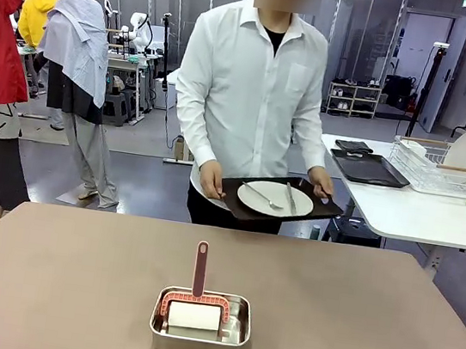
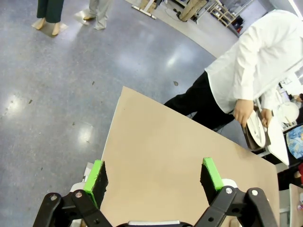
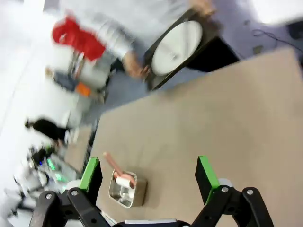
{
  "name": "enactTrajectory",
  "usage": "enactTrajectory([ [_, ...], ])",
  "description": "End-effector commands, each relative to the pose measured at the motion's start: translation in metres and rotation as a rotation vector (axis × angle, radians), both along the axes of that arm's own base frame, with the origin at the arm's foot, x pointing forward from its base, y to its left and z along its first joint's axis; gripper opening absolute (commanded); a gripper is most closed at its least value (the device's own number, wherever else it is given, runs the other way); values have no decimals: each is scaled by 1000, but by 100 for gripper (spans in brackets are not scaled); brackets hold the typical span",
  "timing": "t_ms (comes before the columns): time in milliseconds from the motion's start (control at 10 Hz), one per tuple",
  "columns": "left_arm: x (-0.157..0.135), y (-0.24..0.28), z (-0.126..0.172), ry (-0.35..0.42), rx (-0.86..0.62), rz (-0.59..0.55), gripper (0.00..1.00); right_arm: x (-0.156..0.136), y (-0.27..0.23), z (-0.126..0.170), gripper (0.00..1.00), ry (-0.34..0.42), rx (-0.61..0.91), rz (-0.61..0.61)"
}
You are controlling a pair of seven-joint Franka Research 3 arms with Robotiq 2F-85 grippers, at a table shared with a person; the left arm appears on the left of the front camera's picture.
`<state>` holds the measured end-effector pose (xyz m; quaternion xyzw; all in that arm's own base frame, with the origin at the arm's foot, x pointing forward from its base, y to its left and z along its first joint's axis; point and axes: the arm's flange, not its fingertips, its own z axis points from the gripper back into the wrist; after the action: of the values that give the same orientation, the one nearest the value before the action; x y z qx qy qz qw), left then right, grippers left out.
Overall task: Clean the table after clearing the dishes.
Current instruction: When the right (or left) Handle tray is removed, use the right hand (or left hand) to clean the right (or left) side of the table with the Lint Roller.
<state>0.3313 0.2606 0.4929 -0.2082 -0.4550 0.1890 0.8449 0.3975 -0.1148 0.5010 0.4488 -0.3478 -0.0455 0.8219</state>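
Note:
A person in a white shirt stands behind the brownish table (image 1: 71, 273) holding a dark brown tray (image 1: 237, 205) with both hands; on it lies a white plate (image 1: 275, 199) with a fork and knife. The tray is off the table, above its far edge. In the left wrist view my left gripper (image 2: 154, 177) is open above the table (image 2: 161, 161), with the plate (image 2: 255, 130) far off in the person's hands. High over the table (image 3: 213, 118), my right gripper (image 3: 149, 175) is open too, and the tray and plate (image 3: 177, 47) show at the top.
A small steel pan (image 1: 200, 324) holding a pink-handled roller with a white roll stands near the table's front middle, also seen as the pan (image 3: 126, 189). A white side table (image 1: 418, 214) at right carries a dark tray (image 1: 368, 167) and a wire rack (image 1: 443, 165) with a plate.

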Motion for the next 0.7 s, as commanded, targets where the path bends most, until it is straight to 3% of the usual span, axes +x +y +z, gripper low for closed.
enactTrajectory([
  [0, -2, 1, 4, 2, -2, -12, 100, 32, 76, 15, 100, -20, -172, 194],
  [300, -2, 1, 4, 2, -2, -12, 100, 54, 238, 32, 100, -76, -496, 497],
  [600, -2, 1, 4, 2, -2, -12, 100, 62, 340, -3, 100, -60, -710, 671],
])
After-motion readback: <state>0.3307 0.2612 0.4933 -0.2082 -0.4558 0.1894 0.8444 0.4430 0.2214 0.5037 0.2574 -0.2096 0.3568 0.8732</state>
